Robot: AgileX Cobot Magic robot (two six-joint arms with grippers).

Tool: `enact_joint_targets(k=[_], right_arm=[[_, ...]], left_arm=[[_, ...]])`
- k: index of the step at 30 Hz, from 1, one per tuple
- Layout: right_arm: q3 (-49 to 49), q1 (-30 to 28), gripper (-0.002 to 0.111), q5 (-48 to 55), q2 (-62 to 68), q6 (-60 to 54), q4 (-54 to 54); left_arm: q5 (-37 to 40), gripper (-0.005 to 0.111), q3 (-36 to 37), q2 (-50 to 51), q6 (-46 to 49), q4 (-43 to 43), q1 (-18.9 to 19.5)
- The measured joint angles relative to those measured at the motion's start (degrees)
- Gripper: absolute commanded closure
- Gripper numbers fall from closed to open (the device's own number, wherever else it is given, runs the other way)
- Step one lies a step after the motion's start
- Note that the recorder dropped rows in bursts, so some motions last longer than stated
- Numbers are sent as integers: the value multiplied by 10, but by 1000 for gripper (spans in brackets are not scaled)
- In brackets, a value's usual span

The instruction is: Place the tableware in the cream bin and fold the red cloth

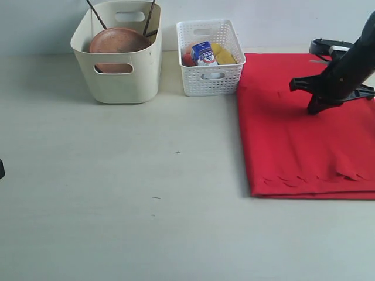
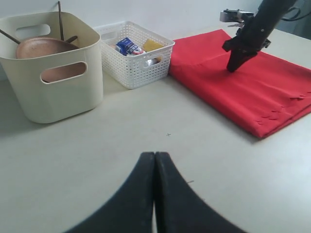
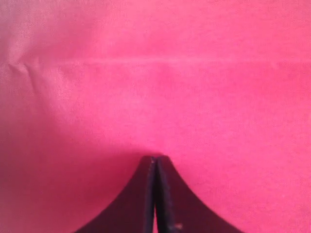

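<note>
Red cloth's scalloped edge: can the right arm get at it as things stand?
Probably yes. The right gripper is shut, tip down over the red cloth, and nothing lies on the fabric between it and the scalloped edge. It must open first.

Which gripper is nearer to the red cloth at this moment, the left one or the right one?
Right. The right gripper, shut, has its tips down on the red cloth; the left gripper, also shut, is over the bare table, apart from the cloth.
</note>
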Motion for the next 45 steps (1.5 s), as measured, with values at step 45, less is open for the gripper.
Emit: enact_joint_targets(k=[45], right_arm=[[677, 0, 108, -452, -833, 24, 128]], left_arm=[[1, 107, 0, 0, 0, 19, 0]])
